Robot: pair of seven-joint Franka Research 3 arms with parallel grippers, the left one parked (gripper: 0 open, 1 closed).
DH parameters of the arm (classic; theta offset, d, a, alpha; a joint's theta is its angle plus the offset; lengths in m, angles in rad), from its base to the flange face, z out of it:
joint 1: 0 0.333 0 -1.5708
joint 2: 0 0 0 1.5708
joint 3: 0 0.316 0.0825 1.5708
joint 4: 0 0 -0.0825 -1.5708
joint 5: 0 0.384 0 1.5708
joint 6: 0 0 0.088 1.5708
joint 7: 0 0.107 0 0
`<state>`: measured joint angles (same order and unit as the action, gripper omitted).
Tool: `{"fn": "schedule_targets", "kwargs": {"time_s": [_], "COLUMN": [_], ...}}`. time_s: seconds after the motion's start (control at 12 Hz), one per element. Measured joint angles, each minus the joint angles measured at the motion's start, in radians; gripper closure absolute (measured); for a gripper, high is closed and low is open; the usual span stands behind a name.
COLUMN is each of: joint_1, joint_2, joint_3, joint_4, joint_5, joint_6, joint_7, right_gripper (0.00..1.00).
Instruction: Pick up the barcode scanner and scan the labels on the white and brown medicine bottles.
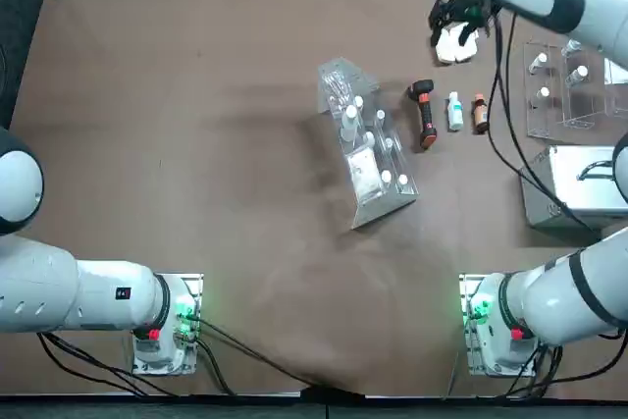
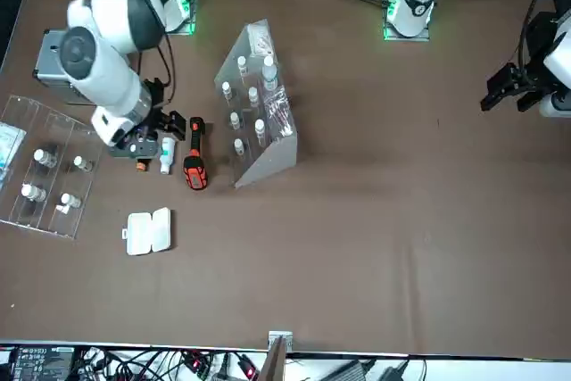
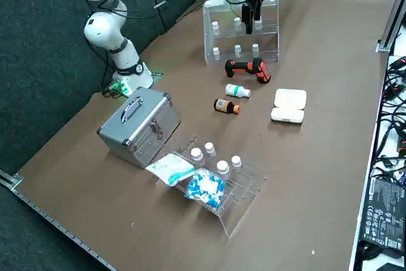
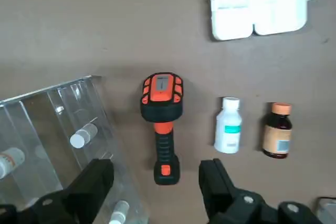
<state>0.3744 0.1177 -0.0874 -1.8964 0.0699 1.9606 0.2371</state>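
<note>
The barcode scanner (image 4: 161,124), black with an orange-red head, lies flat on the brown table (image 1: 196,144). Beside it lie the white bottle (image 4: 228,125) and the brown bottle (image 4: 276,131), side by side. They also show from above: scanner (image 1: 425,115), white bottle (image 1: 454,111), brown bottle (image 1: 480,113). My right gripper (image 4: 155,182) hangs open well above the scanner, which lies in line with the gap between the fingers; it holds nothing. The side view shows that gripper (image 3: 250,16) high over the scanner (image 3: 249,68).
A clear vial rack (image 1: 363,144) stands right next to the scanner. A white clamshell case (image 1: 456,44) lies beyond the bottles. An acrylic tray with vials (image 1: 569,85) and a metal case (image 1: 579,188) sit at the table's right.
</note>
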Motion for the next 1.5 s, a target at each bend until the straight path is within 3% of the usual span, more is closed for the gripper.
{"fn": "schedule_targets", "kwargs": {"time_s": [0.25, 0.5, 0.83, 1.5], "joint_1": [0.044, 0.045, 0.051, 0.072], "joint_2": [0.019, 0.029, 0.039, 0.072], "joint_3": [0.0, -0.001, -0.002, -0.002], "joint_4": [-0.092, -0.142, -0.239, -0.328], "joint_5": [-0.015, -0.022, -0.022, -0.022], "joint_6": [0.088, 0.142, 0.297, 0.431], "joint_7": [0.051, 0.055, 0.074, 0.117], "right_gripper": [0.0, 0.0, 0.0, 0.0]}}
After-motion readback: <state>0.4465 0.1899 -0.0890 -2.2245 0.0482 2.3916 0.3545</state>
